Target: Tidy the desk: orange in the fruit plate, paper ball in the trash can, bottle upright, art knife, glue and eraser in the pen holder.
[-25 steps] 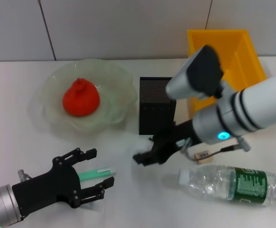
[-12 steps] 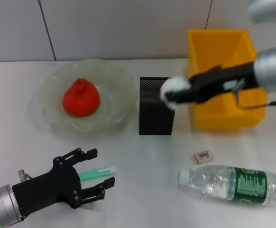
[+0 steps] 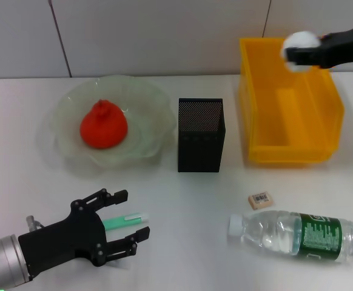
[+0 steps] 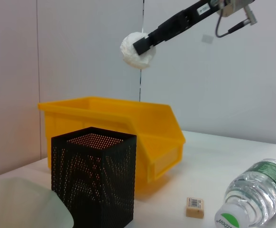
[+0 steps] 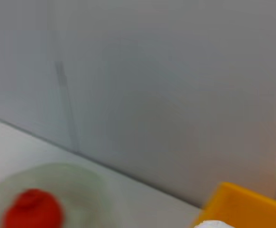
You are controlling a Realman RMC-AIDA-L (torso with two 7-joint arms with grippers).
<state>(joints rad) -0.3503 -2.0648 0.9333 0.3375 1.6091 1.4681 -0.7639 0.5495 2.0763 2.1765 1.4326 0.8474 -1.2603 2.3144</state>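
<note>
White paper ball [image 3: 300, 42] pinched in right gripper [image 3: 293, 53], held above yellow trash can [image 3: 322, 148], not yet dropped. Orange [image 3: 103, 125] already in fruit plate [image 3: 67, 100]. Bottle [image 3: 298, 235] lying flat, eraser [image 3: 260, 200] loose. Left gripper [image 3: 123, 224] spread wide around green-tipped tool [image 3: 123, 220].

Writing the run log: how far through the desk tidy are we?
Done: orange sits in the fruit plate. In hand: right gripper holds the paper ball above the yellow bin. Left: bottle lies flat, eraser on the desk, pen holder looks empty. Left gripper open over a green item.
</note>
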